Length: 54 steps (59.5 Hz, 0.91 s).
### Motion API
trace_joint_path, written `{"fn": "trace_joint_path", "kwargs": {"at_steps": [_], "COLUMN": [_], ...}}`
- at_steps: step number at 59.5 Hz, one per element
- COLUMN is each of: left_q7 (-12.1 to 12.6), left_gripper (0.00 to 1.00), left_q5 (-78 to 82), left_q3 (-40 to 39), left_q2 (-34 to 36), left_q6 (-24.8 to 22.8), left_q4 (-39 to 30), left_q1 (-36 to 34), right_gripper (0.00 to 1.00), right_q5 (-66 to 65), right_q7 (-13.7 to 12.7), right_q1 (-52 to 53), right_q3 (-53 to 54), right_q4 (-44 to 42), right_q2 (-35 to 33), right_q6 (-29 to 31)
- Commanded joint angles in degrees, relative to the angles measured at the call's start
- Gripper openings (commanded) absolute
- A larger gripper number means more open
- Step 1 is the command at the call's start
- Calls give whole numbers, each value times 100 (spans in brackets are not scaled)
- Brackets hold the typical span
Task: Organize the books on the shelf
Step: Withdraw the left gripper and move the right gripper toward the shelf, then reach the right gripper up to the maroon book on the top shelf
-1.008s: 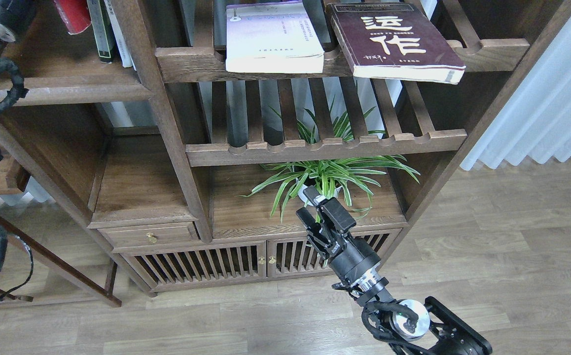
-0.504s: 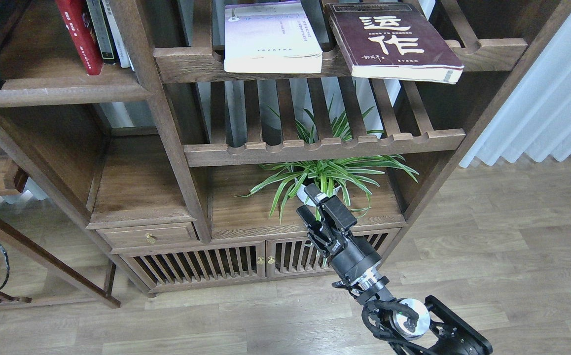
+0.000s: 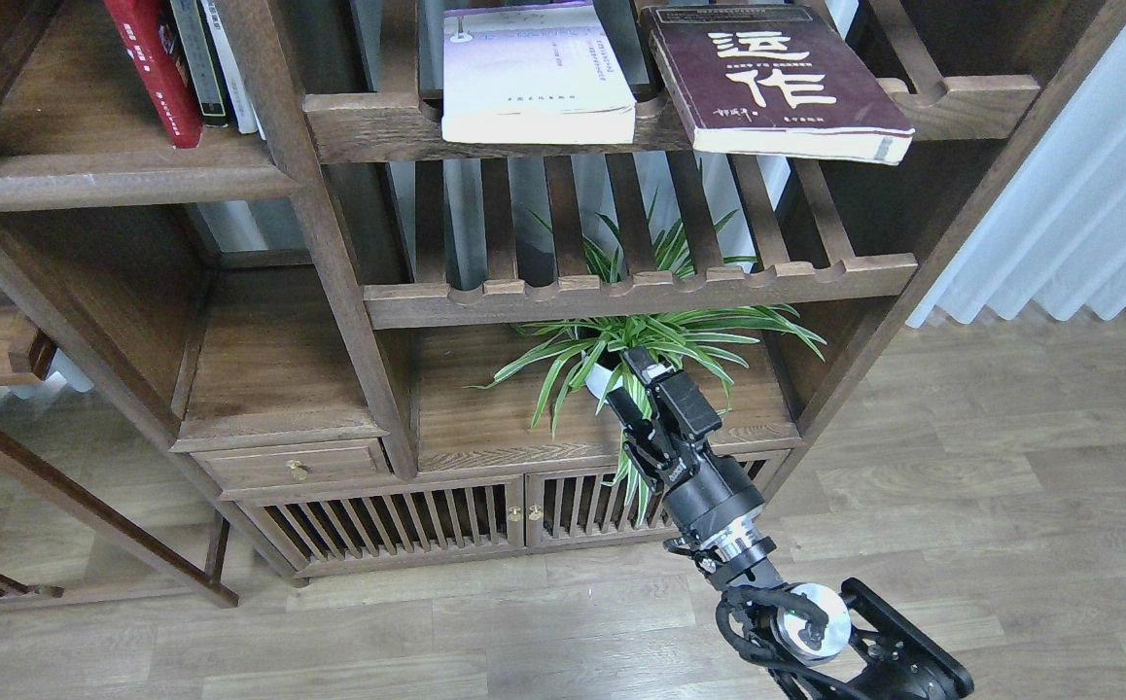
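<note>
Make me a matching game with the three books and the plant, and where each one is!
Things:
1. red book
2. lavender book
3. maroon book
4. plant

Places:
A. lying flat, right end of the top slatted rack, sticking out over its front
B. on the low board under the racks
C. standing upright on the solid shelf, upper left
D. lying flat on the top rack, left of another book

Pairs: 1-C, 2-D, 3-A, 4-B
</note>
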Motion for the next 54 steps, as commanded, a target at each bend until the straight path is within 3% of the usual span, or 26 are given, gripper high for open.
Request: {"fn": "trace_joint_path", "kwargs": {"at_steps": [1,8,21,40,54], "left_q7": [339,638,700,998,1007], "left_gripper": [99,99,99,99,99], "left_q5": [-252,-630,-726,-955,-955], "left_q3": [-305,-463,-534,-218,433], "left_q2": [0,-70,-632,-1055,-1239], "left_q6": [0,0,0,0,0], "left_q4": [-540,-787,-787,-787,-787], "left_q1": [645,1234,1903,1877,1938], "right_gripper": [84,84,84,84,76], "right_q5": [-12,-12,-20,32,68], "right_q7": [1,-8,-8,-8,-8], "right_q1": [-36,-45,-18,-54,87], "right_q3": [-2,-11,24,912,1360], "right_q4": [135,249,583,1189,1216], "right_q2": [0,0,0,-228,-378], "right_q6": [0,0,0,0,0]}}
